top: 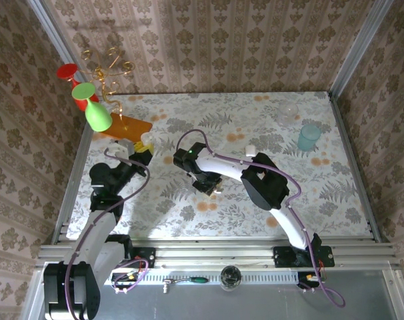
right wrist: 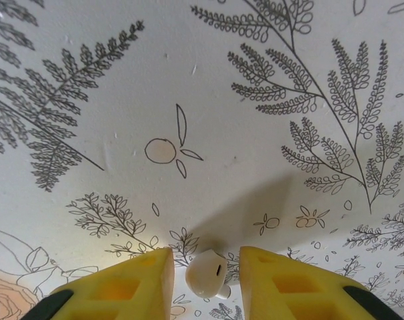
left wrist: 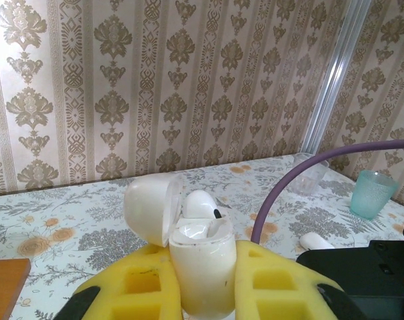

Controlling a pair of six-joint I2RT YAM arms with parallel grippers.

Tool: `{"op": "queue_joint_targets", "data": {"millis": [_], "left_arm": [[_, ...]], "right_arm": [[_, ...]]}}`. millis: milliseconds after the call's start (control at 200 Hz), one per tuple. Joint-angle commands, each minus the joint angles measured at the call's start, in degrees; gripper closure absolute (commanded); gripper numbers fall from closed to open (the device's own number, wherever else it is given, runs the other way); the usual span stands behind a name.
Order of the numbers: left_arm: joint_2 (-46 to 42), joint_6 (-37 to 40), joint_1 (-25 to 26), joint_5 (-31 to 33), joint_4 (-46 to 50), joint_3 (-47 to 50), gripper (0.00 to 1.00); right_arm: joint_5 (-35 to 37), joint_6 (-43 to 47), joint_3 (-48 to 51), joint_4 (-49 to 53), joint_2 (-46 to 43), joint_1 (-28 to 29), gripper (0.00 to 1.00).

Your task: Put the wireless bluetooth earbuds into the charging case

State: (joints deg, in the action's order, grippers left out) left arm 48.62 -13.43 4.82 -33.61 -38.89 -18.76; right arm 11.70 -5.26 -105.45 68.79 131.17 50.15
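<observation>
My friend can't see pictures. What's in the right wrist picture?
A tiny white earbud lies on the flowery tablecloth between the two yellow fingers of the right gripper. The fingers stand either side of it, small gaps left, not squeezing yet.

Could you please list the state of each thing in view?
Charging case: lid open, gripped upright.
First earbud: in the case, top showing.
Second earbud: lying on the table, ungripped.
Left gripper: shut on the case.
Right gripper: open, straddling the second earbud.
Teal cup: upright.

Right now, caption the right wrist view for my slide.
Right hand straddles a white earbud lying on the fern-print table, a small gap either side.
</observation>
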Motion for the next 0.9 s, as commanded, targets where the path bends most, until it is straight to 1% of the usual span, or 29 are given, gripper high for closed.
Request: {"op": "queue_joint_targets", "data": {"millis": [0,100,365,470,645,720,785,895], "left_arm": [[0.22,1.04,-0.24,-1.90,-1.17,-0.48,0.93],[0.11,0.95,-0.25,-2.03,-1.13,-0.48,0.93],[0.24,0.77,-0.23,-1.74,-1.27,-0.13,0.93],[0.51,0.84,-0.24,-1.86,-1.50,-0.22,0.93],[0.99,1.76,-0.09,-2.17,-1.61,-0.48,0.93],[1.65,2.65,0.40,-2.08,-1.53,-0.57,0.93],[2.45,3.98,1.45,-1.58,-1.71,-0.83,0.93],[4.53,7.19,4.97,0.52,-2.64,-1.44,0.93]], "right_arm": [[0.97,1.06,-2.27,4.47,2.37,0.15,0.69],[0.49,1.11,-2.49,4.96,2.23,0.16,0.67],[-1.37,1.21,-1.62,5.96,1.55,0.12,0.68],[-1.78,1.11,-0.98,4.68,1.69,-0.12,0.73],[-1.78,0.27,-0.18,3.12,1.77,-0.37,0.76],[-1.94,-0.39,0.82,1.62,-0.04,-0.69,0.76],[-3.62,-1.26,2.71,-1.15,-2.89,-1.38,0.77],[-7.79,-4.00,7.96,-8.08,-9.62,-3.45,0.77]]}}
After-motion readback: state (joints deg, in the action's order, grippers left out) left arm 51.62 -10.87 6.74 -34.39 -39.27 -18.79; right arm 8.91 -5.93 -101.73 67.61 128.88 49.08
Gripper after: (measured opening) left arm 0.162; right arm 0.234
